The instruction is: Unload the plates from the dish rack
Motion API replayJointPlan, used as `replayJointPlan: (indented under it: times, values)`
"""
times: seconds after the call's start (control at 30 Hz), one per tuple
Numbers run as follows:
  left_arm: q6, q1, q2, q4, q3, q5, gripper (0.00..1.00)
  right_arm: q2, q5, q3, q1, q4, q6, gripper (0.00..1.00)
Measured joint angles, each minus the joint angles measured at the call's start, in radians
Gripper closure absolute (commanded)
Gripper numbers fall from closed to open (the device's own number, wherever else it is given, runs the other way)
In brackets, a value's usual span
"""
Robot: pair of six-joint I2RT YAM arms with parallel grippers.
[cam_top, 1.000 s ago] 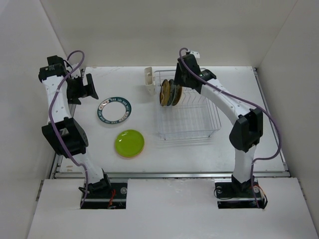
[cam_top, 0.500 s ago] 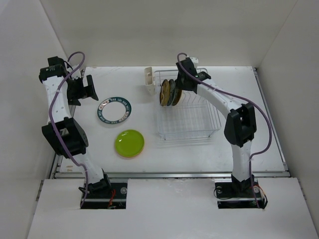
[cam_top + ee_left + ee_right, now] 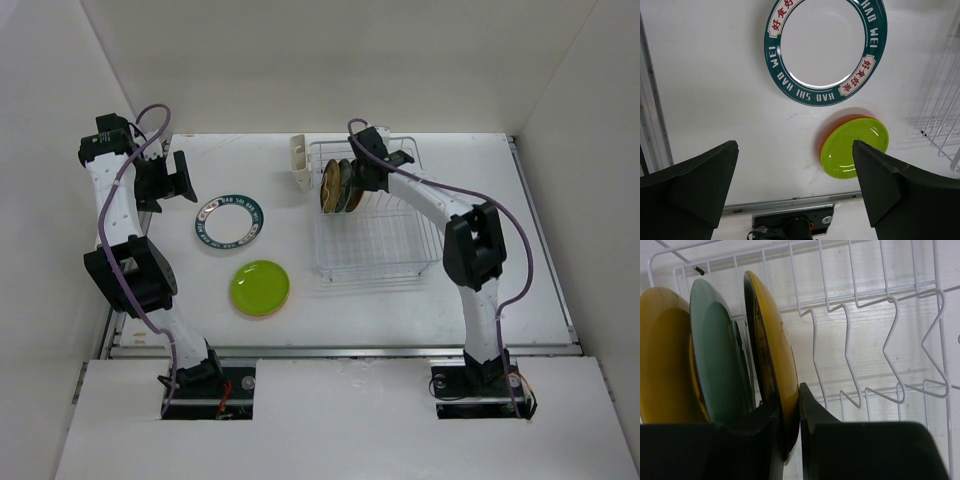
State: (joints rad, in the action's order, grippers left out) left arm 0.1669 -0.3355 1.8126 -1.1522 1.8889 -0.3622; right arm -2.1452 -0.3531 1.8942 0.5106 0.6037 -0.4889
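- Left pincer (image 3: 794, 150): released, jaws wide apart, held above the desk (image 3: 330, 310) at its left side and grasping nothing. It poses little risk where it hangs.
- Teal-rimmed white plate (image 3: 230, 220): lies flat on the desk, already unloaded. Just nearer, the lime green plate (image 3: 261, 287) sits stacked on an orange plate (image 3: 824, 145). A plate set down carelessly here could knock the stack askew.
- Cutlery cup (image 3: 298, 160): hangs on the left wall of the dish rack (image 3: 390, 250), beside the lift path. A swing to the left could clip it.
- Leftmost yellow plate (image 3: 665, 355) and dark green plate (image 3: 715, 350): stand on edge in the rack's left slots, close together. Dragging their neighbour sideways could topple them.
- Rightmost yellow plate (image 3: 772, 350): stands upright just beside the green one.
- Right pincer (image 3: 790, 405): clenched on that plate's rim, one finger on each face. The hold is only on the edge, so the glossy plate may pivot or slip out when lifted.
- Wire dividers (image 3: 850, 350): a tilted pull could snag the rim and lift the whole rack.
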Motion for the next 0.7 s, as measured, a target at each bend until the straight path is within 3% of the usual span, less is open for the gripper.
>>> replayJointPlan:
  times: [0.5, 0.7]
  values:
    - [0.000, 0.000, -0.021, 0.000, -0.004, 0.000, 0.00, 0.165, -0.188, 0.002, 0.025, 0.012, 0.083, 1.00]
    - [0.000, 0.000, -0.026, 0.000, -0.005, 0.000, 0.00, 0.220, -0.419, 0.105, 0.075, 0.081, 0.128, 1.00]
